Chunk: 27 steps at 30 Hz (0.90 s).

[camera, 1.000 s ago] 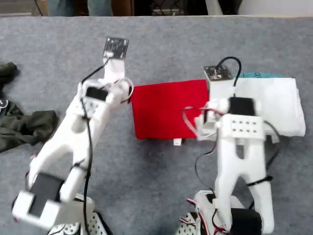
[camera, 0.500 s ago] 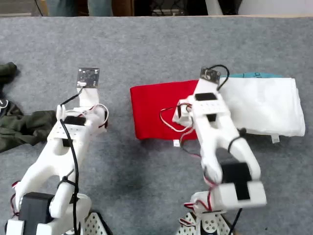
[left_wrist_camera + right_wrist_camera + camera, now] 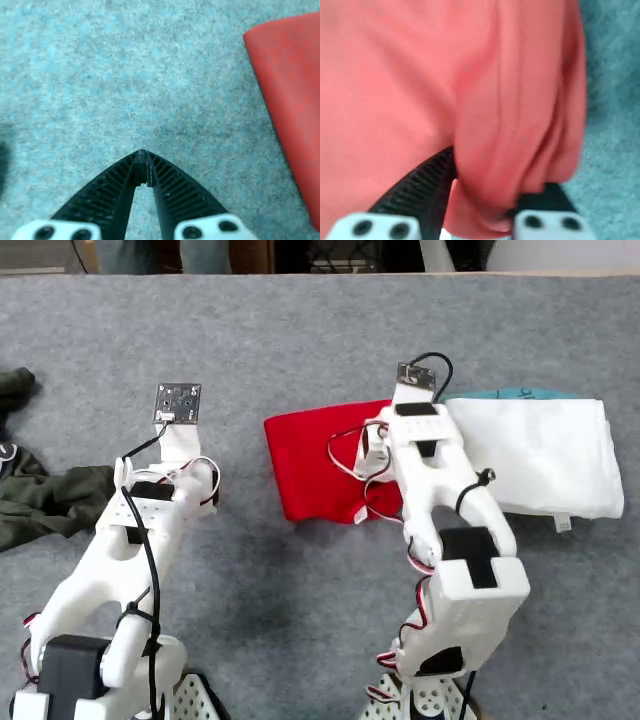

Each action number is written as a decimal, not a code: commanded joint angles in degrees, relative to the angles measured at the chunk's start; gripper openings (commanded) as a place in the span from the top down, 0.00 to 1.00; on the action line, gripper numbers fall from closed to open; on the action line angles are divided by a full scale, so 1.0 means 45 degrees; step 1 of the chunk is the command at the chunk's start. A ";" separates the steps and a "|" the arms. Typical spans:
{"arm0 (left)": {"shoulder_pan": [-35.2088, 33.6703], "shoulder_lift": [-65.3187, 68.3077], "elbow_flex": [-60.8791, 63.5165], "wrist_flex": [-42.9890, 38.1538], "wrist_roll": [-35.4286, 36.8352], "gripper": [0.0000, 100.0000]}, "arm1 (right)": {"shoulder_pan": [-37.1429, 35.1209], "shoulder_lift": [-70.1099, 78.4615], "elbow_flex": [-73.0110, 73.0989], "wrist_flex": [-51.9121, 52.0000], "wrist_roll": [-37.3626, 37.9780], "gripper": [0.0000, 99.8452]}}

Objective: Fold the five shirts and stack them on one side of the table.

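A folded red shirt (image 3: 312, 462) lies mid-table, and its cloth (image 3: 470, 90) bunches between the black fingers (image 3: 417, 187) of my right gripper (image 3: 485, 187), which is closing on a fold of it. In the high view the right arm (image 3: 430, 455) covers the shirt's right part. A folded white shirt (image 3: 545, 455) lies to the right on top of a teal one (image 3: 522, 393). My left gripper (image 3: 143, 167) is shut with nothing in it over bare grey table, left of the red shirt's edge (image 3: 295, 110). The left arm (image 3: 150, 510) stands left of the shirt.
Crumpled dark green shirts (image 3: 45, 495) lie at the table's left edge. The grey felt tabletop (image 3: 300, 340) is bare at the back and between the arms near the front. The arms' bases (image 3: 420, 690) stand at the front edge.
The left arm drew back leftward, away from the red shirt. The right arm swung left over the red shirt and is closing on its cloth; the shirt's front edge has shifted slightly.
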 commanded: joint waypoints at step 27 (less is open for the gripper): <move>-0.0440 -0.0430 -0.1045 0.1465 -0.0078 0.97 | 0.7541 0.1866 -1.4584 0.8830 0.7072 0.99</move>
